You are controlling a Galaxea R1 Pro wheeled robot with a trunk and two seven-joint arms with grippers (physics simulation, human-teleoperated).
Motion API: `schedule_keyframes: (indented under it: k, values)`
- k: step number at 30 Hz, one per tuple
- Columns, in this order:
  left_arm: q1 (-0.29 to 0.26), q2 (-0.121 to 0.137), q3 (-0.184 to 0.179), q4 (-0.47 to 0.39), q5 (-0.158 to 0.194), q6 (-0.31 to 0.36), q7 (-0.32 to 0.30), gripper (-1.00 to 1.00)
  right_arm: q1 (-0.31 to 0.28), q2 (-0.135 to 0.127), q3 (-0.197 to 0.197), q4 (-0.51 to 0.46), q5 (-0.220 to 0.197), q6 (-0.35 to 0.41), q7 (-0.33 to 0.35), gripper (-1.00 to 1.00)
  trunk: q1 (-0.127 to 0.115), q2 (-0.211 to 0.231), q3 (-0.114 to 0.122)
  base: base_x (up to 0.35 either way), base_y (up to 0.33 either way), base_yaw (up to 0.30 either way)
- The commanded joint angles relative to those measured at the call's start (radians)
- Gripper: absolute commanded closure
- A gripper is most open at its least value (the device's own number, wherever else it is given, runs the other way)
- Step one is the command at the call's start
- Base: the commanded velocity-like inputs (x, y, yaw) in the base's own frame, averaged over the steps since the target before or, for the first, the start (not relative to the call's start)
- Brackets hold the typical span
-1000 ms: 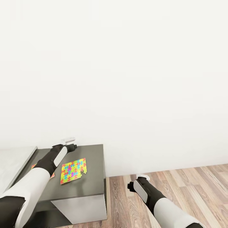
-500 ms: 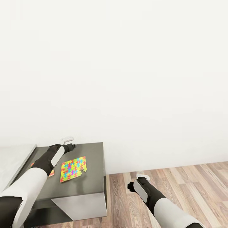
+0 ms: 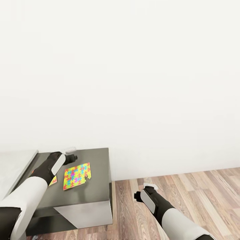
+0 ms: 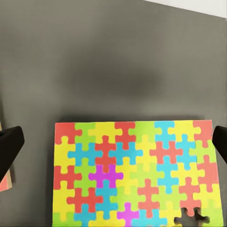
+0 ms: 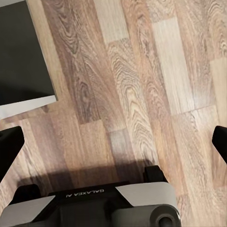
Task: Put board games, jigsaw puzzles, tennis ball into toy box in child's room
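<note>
A multicoloured jigsaw puzzle (image 3: 77, 172) lies flat on the dark grey table (image 3: 96, 190), with a small gap at one corner. In the left wrist view the puzzle (image 4: 132, 175) sits directly below my left gripper (image 4: 113, 144), whose black fingertips (image 4: 9, 147) stand wide apart at the frame edges. In the head view my left gripper (image 3: 70, 156) hangs open just above the table's far side, behind the puzzle. A second colourful puzzle (image 3: 53, 181) peeks out from behind my left forearm. My right gripper (image 3: 147, 186) is open over the wooden floor, holding nothing.
A pale grey bed surface (image 3: 13, 166) adjoins the table on the left. A bare white wall runs behind it. Wood plank floor (image 3: 193, 190) spreads to the right of the table. The robot's base (image 5: 94, 203) shows in the right wrist view.
The head camera has shifted slightly, so the table and floor sit higher in the picture. My left gripper has dropped a little closer to the tabletop. The right arm holds still.
</note>
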Motion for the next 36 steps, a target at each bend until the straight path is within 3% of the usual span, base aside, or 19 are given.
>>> schedule_keyframes:
  k: [1,26,32,36]
  values:
    - [-0.001,0.002,-0.007,-0.002,0.011,0.009,0.009,-1.00,-0.001,-0.001,0.008,-0.002,-0.010,0.003,-0.009,-1.00,0.001,-0.002,-0.004,0.000,0.000,0.000]
    - [-0.002,0.014,0.000,-0.002,0.015,0.024,-0.002,-1.00,-0.001,-0.001,0.008,-0.002,-0.010,0.002,-0.009,-1.00,0.001,-0.002,-0.045,0.000,0.000,0.000]
    - [-0.002,0.016,0.049,-0.002,0.017,0.034,-0.016,-1.00,-0.001,0.000,0.008,-0.002,-0.010,0.002,-0.009,-1.00,0.001,-0.002,-0.055,0.000,0.000,0.000]
    - [-0.002,0.042,0.090,-0.001,0.017,0.076,-0.088,-1.00,-0.001,0.000,0.008,-0.002,-0.010,0.002,-0.009,-1.00,0.001,-0.002,-0.061,0.000,0.000,0.000]
